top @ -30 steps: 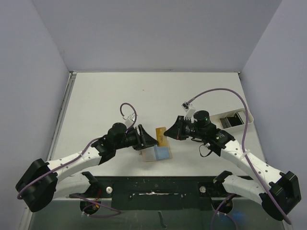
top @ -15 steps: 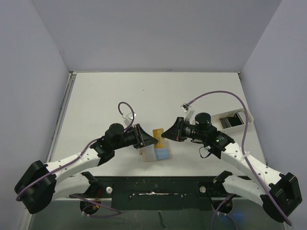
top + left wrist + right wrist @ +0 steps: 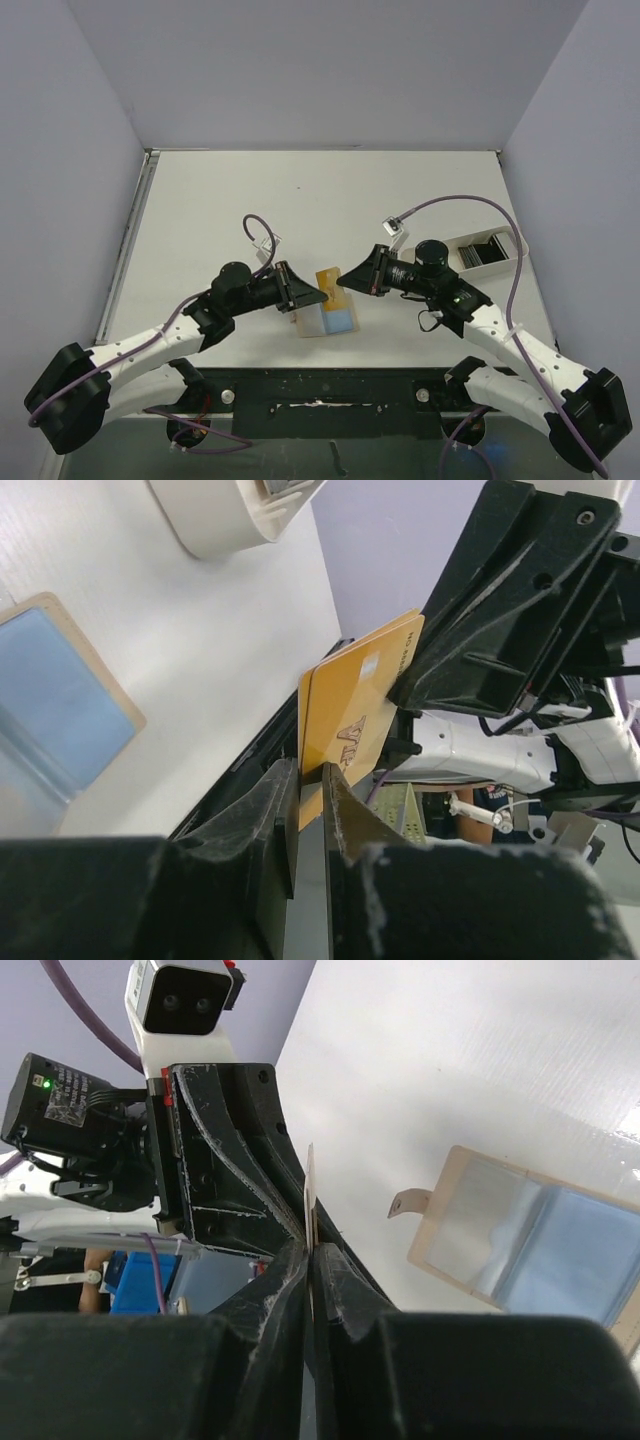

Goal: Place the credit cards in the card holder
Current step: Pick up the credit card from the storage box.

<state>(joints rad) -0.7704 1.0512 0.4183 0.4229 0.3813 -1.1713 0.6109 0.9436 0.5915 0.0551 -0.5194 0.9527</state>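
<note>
While the wallet lies open on the surface, the left fingers and the right fingers both clamp 2 upright orange cards.

Card holder cut off at right wrist view's edge.

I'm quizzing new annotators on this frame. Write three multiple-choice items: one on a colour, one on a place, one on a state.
1. The cards pinched by the left gripper and the right gripper are: A black, B orange, C green.
2. The card holder lies: A on the table, B in the left gripper, C atop the cards.
3. The card holder is: A snapped shut, B open, C rolled up.
Answers: 1 B, the left wrist view shows an orange face; 2 A, it rests on the white surface; 3 B, its blue lining shows.
</note>
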